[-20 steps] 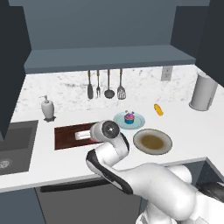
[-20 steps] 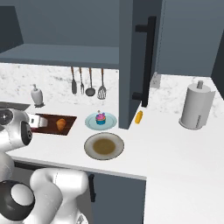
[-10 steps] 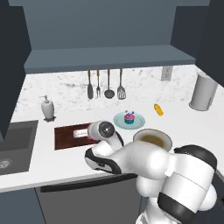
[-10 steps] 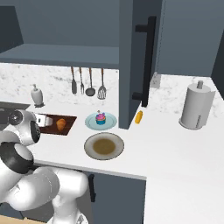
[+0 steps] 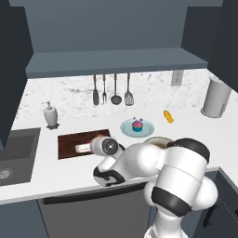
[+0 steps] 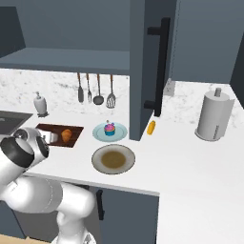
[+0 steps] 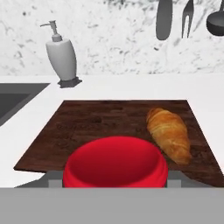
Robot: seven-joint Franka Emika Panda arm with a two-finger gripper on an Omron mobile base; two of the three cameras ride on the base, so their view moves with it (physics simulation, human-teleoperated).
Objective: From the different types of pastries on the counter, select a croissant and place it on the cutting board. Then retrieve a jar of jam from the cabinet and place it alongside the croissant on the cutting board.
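1. One relation is deciding the coming move: the jar (image 7: 115, 162) is hanging low over the near edge of the board (image 7: 100, 124), and the croissant (image 7: 169, 133) is lying just to its right in the hand view, close to the jar but apparently not touching it.

2. The gripper (image 7: 114, 180) is gripping the jar. Its two grey fingers are showing at both sides of the red lid, pressed against it, so I am judging the pincer closed on the jar.

3. The croissant is resting already on the board, toward the board's right edge in the hand view. Its long axis is running from the near edge toward the far edge, slightly slanted, almost parallel to the board's right edge.

4. The bare part of the board is lying ahead of the jar and to its left, toward the far left corner and the soap bottle (image 7: 62, 53) on the counter (image 7: 131, 85) behind.

5. In the right base view the croissant (image 6: 66, 135) is sitting on the board (image 6: 71, 128), beside the arm's wrist.

6. I am judging that the jar needs to go straight down or a little forward; a drift to the right could push the croissant.

7. Whether the jar's bottom is touching the wood, I cannot tell.
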